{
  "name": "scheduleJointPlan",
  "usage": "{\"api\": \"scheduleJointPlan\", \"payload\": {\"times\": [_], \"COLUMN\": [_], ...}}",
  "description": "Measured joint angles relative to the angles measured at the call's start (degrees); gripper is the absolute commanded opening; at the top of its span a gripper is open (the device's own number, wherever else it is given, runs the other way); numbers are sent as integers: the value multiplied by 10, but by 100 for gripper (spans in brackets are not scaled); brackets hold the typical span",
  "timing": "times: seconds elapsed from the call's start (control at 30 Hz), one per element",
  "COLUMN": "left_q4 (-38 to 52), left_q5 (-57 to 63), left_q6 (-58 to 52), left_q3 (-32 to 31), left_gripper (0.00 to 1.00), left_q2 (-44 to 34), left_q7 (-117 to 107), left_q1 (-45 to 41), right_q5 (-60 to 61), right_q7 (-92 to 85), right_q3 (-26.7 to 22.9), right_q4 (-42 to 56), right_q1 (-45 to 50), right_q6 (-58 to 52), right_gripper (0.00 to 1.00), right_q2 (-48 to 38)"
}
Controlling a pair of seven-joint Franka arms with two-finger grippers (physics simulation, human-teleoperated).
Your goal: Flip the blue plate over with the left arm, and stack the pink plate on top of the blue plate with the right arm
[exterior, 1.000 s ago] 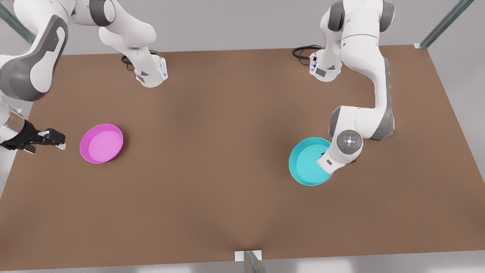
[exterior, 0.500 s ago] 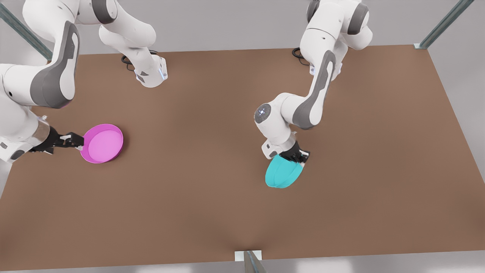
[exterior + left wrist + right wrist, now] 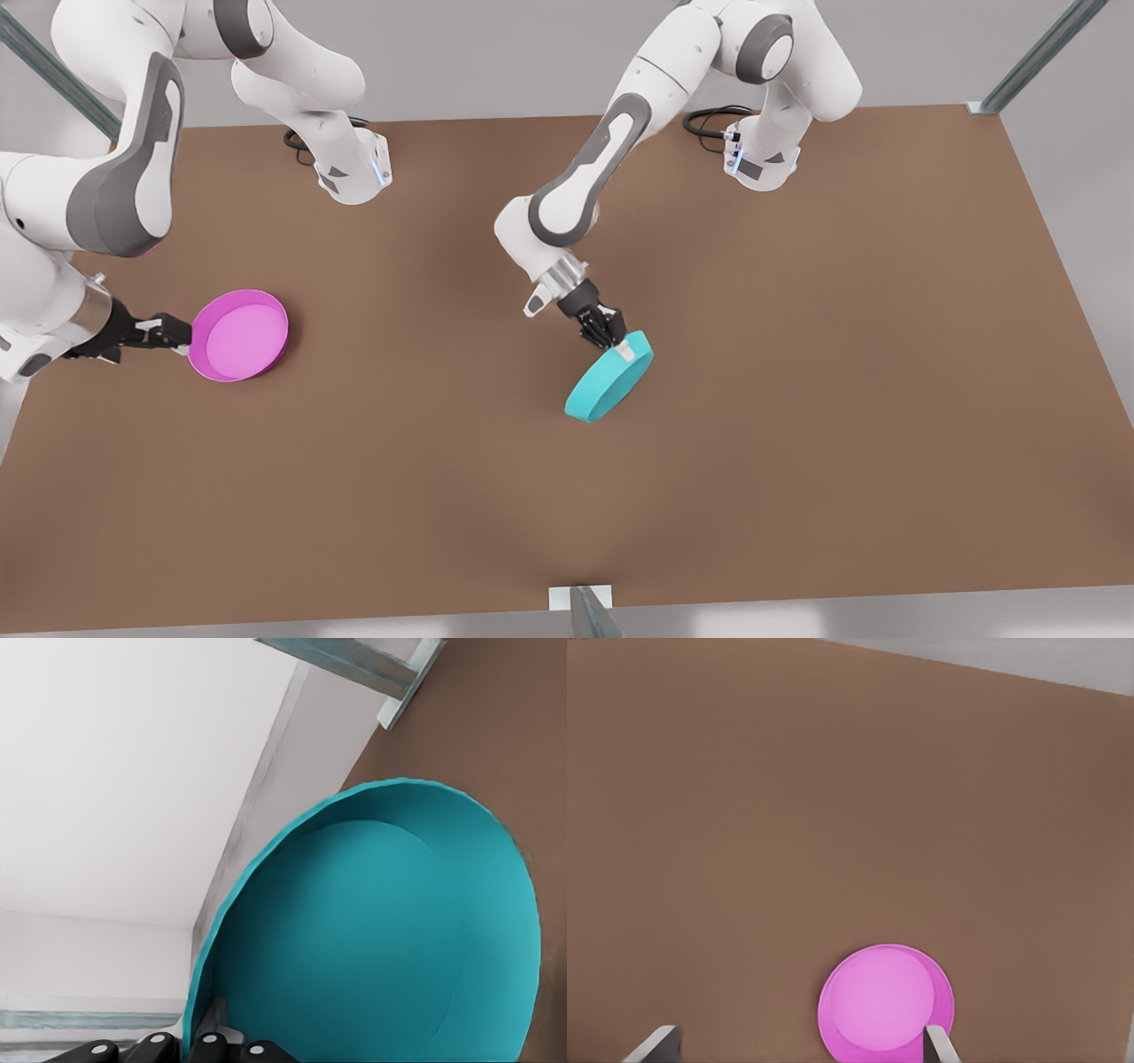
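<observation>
Flipping is under way: the left claw grips the blue plate by its rim, tilted on edge at the frame's centre. Next it must lower the plate upside down onto the table. The right claw, fingers apart, waits at the pink plate, centre-left.

We note a brown table against a pale grey wall. Black cables coil at its far edge. Metal frame struts rise at the corners; a bracket sits mid near edge.
</observation>
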Motion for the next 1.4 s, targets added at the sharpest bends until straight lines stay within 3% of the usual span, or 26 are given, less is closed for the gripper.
{"api": "scheduleJointPlan", "payload": {"times": [0.37, 0.8, 0.83, 1.1, 1.23, 1.33, 1.4], "left_q4": [22, 43, 43, 102, 263, 281, 343], "left_q5": [139, 155, 154, 121, -111, -283, -351], "left_q6": [-68, -97, -96, -116, -98, 35, 85], "left_q3": [-1, -24, -24, -51, -70, -108, -118], "left_gripper": [21, 21, 100, 100, 100, 100, 100], "left_q2": [70, 133, 135, 151, 154, 162, 157], "left_q7": [-36, -97, -96, -101, -198, -390, -574], "left_q1": [-48, -54, -54, -54, -53, -49, -45], "right_q5": [1, -1, -1, -1, 5, 10, 7], "right_q7": [-7, -11, -11, -7, -4, -7, -11], "right_q3": [0, -2, -2, -2, -1, 3, 6], "right_q4": [2, 7, 7, 3, -6, -20, -61], "right_q1": [-2, -12, -17, -14, -11, -7, -14], "right_q6": [-1, 8, 9, 8, 9, 8, 37], "right_gripper": [100, 100, 100, 100, 100, 100, 100], "right_q2": [0, 2, 3, 4, 10, 9, -1]}}
